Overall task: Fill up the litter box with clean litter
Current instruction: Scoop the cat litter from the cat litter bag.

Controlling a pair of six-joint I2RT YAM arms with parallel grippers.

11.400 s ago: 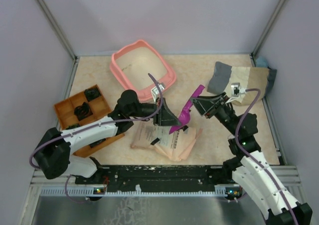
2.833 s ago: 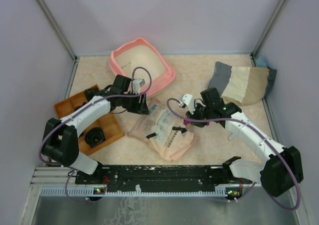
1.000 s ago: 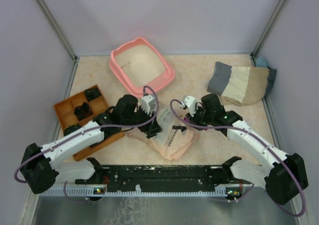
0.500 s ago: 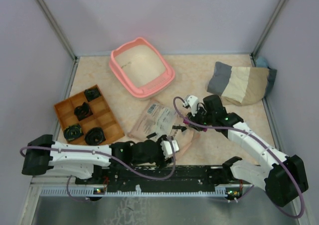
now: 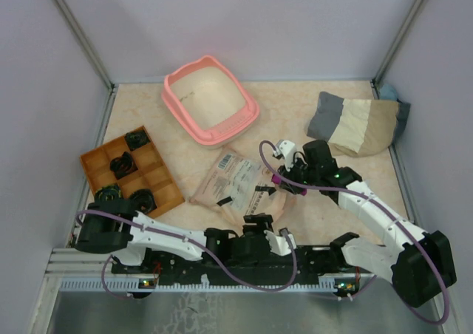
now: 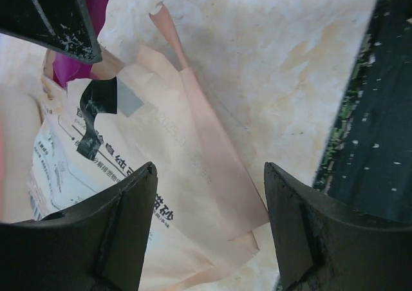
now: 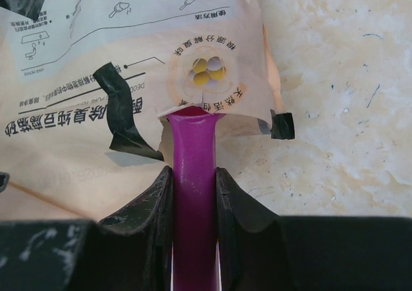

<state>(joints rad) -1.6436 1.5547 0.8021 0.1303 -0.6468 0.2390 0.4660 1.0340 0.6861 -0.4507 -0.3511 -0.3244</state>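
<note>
The salmon-pink litter box [image 5: 211, 101] stands at the back of the table; no clean litter shows in any view. A beige printed paper bag [image 5: 235, 186] lies flat in the middle. My right gripper [image 5: 287, 180] [image 7: 193, 178] is shut on the handle of a magenta scoop [image 7: 193, 146], whose head is tucked inside the bag's torn mouth [image 7: 193, 107]. My left gripper [image 5: 259, 222] [image 6: 209, 168] hangs low by the front rail over the bag's near end [image 6: 193, 194], jaws wide apart with nothing between them.
An orange compartmented tray [image 5: 159, 190] with black parts sits at the left. A grey and beige cloth pouch [image 5: 358, 123] lies at the back right. The black front rail [image 5: 244, 264] runs right behind the left gripper. Walls close in three sides.
The left arm has pulled back from the bag to the front edge and folded low along the rail, its jaws now open. The right gripper has come down and turned, putting the scoop in the bag.
</note>
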